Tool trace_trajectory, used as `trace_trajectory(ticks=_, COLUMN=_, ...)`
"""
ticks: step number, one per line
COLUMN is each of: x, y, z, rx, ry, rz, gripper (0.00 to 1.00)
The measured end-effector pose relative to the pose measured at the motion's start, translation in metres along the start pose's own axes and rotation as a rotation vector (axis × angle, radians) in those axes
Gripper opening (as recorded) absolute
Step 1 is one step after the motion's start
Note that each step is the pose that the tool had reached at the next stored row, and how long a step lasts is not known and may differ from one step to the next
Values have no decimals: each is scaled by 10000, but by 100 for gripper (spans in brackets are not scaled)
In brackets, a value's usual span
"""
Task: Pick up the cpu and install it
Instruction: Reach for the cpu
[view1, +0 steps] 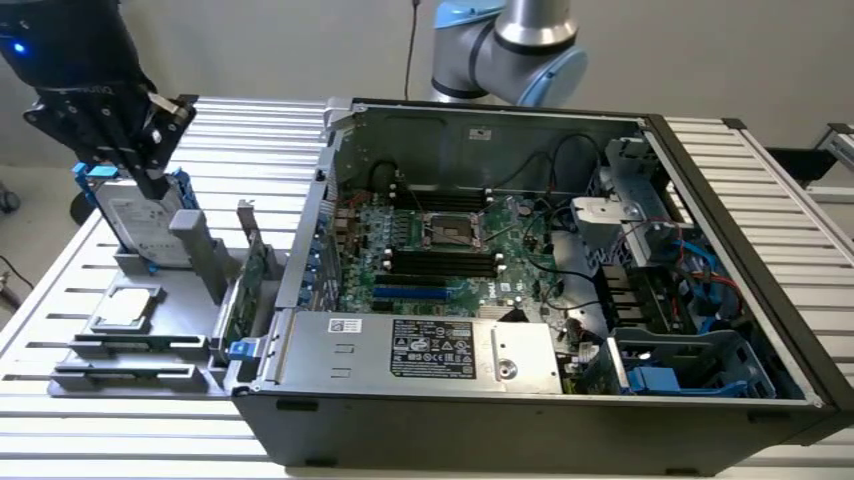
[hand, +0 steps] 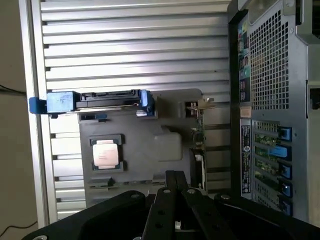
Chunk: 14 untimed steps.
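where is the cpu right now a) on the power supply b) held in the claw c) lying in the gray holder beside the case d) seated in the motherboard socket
c, the cpu lies flat in the gray holder beside the computer case, apart from the claw.

Exterior view looks down obliquely over computer case (view1: 534, 435) and parts stand (view1: 140, 350); wrist view, straight down, shares that stand (hand: 170, 145).

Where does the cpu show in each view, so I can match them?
Exterior view: cpu lies flat in the grey holder at the exterior view's left.
Wrist view: cpu in the holder's square recess.
Shared landmark: the blue-railed hard drive standing beside it.
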<state>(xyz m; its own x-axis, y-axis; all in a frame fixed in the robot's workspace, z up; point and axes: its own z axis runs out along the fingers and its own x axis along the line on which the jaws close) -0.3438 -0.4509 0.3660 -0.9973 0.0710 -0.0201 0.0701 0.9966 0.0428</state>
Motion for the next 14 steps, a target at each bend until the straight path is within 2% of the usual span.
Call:
trace_trajectory(ticks=7, x=322, y=-18, z=91, rx=28, ry=-2, rz=0, gripper=11)
trace_trajectory(ticks=14, x=642, y=6, z=191, rx=34, ry=-2, rz=0, gripper=11)
